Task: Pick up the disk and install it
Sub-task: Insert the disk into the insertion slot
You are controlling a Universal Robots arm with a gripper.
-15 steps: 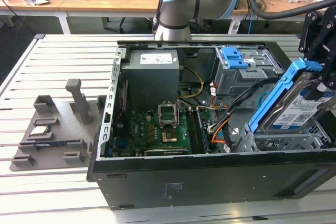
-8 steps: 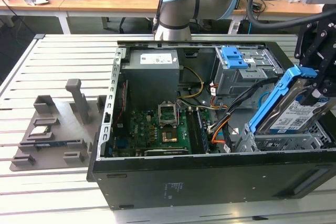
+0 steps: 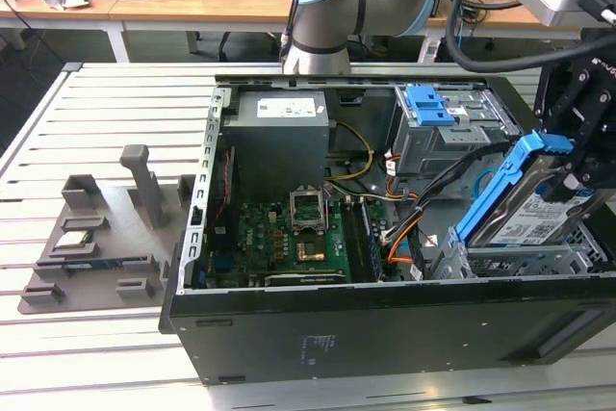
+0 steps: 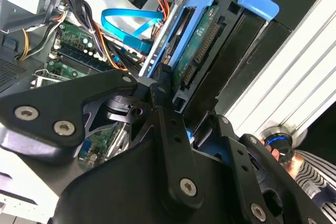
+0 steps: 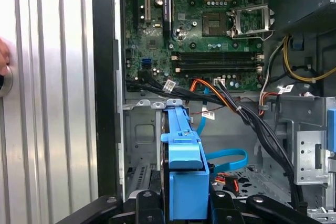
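Observation:
The disk, a silver drive with a white-and-blue label in a blue plastic bracket, hangs tilted over the metal drive cage at the front of the exterior view's right. My black gripper is shut on its upper end. In the second wrist view the disk stands edge-on beyond my gripper, one finger lying against the bracket. In the first wrist view the blue bracket sits between my gripper's two black fingers, above the cage floor.
The open computer case holds a green motherboard, a grey power-supply box, a blue latch piece and orange and black cables beside the cage. A grey fixture lies on the slatted table. A person's hand rests near the case.

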